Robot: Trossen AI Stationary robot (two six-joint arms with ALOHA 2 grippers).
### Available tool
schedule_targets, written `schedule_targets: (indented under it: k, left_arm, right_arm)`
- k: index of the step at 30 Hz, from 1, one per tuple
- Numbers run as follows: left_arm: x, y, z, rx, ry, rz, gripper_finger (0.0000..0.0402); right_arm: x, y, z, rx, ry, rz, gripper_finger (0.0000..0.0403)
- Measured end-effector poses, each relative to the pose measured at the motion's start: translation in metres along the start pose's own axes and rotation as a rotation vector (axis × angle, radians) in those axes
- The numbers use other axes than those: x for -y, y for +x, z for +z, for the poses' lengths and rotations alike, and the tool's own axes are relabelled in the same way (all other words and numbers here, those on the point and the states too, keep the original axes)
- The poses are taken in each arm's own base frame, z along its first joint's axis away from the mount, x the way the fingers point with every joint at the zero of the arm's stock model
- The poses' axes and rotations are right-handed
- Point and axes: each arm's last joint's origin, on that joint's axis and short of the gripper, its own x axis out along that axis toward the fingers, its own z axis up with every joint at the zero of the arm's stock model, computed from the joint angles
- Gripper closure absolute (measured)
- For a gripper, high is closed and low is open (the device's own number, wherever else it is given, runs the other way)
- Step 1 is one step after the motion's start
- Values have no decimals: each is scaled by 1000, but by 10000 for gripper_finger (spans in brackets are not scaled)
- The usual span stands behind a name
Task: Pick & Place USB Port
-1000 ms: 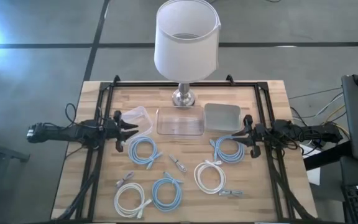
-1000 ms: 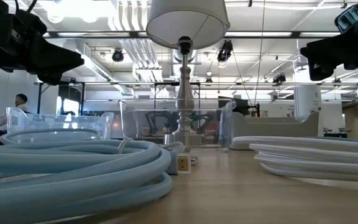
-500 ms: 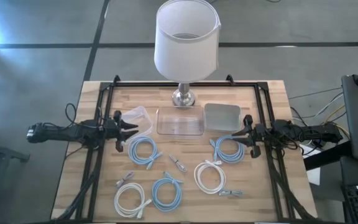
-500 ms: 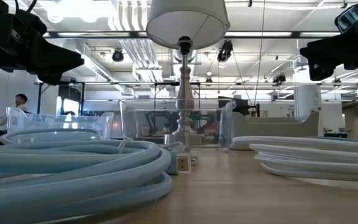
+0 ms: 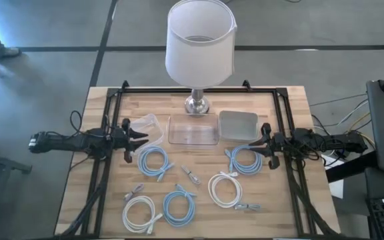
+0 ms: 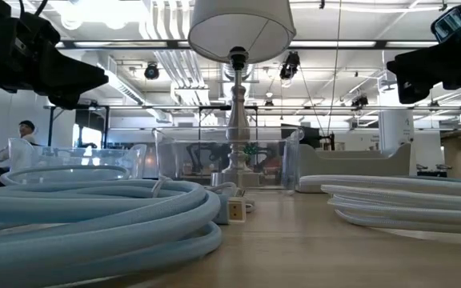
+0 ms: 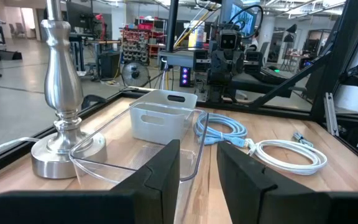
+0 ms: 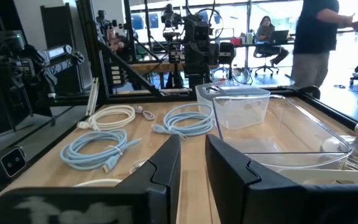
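Observation:
Several coiled cables lie flat on the wooden table: blue coils [image 5: 154, 162], [image 5: 245, 160], [image 5: 179, 207] and white coils [image 5: 225, 189], [image 5: 139, 213]. Small loose connectors [image 5: 191, 176] lie between them; one white plug [image 6: 235, 211] shows close in the low view. My left gripper [image 5: 143, 141] [image 7: 197, 180] hovers open above the table's left side, beside a small clear tub [image 5: 145, 125]. My right gripper [image 5: 261, 141] [image 8: 192, 174] hovers open at the right side, next to a blue coil.
A lamp [image 5: 199, 40] stands at the far edge, its metal base [image 7: 64, 137] beside a clear tray [image 5: 193, 131]. A frosted bin [image 5: 238, 124] sits right of the tray. A black frame [image 5: 112, 100] rims the table. A person [image 8: 319, 37] stands beyond the table.
Neither arm nor any cable has moved. A person has come into the high view on the floor beyond the table's far left corner.

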Motion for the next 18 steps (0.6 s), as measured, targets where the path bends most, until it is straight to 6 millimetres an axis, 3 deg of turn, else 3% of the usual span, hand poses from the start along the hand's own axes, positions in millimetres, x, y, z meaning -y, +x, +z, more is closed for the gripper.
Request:
schedule_targets:
  k: [10,18]
  left_arm:
    - [0,0,0,0,0,0,291]
    - [0,0,0,0,0,-1,291]
  right_arm:
    - [0,0,0,0,1,0,316]
    - [0,0,0,0,0,0,328]
